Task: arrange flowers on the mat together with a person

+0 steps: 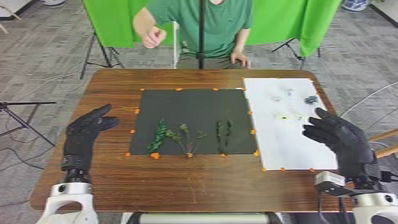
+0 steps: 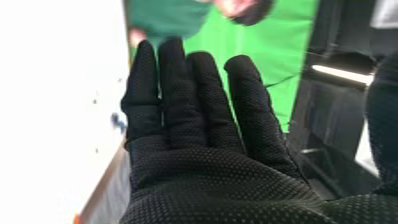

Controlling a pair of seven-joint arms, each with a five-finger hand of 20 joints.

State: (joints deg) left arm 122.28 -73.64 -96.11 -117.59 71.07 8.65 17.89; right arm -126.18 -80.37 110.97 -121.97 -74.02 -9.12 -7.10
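Looking down, I have a brown wooden table [image 1: 115, 185] under the dark mat [image 1: 191, 107], with grey floor [image 1: 44, 80] around it. Well left of the mat, off the table, is a black tripod [image 1: 18, 114]. My left hand [image 1: 82, 137] is just beside the mat's left side, fingers relaxed, thumb apart. A green curtain [image 1: 120, 22] hangs beyond the mat's far side. On the mat's near part I see a dark leafy sprig [image 1: 159, 136], then a branching sprig [image 1: 186, 135], then slim green stems [image 1: 224, 135]. Along the mat's right side is a white sheet [image 1: 298, 145] carrying a small bluish bloom [image 1: 311, 100]. Farthest right of the mat, my right hand [image 1: 342, 136] blocks some of the sheet's edge; in the right wrist view that hand's fingers [image 2: 182, 115] are straight, slightly spread, pinching nothing.
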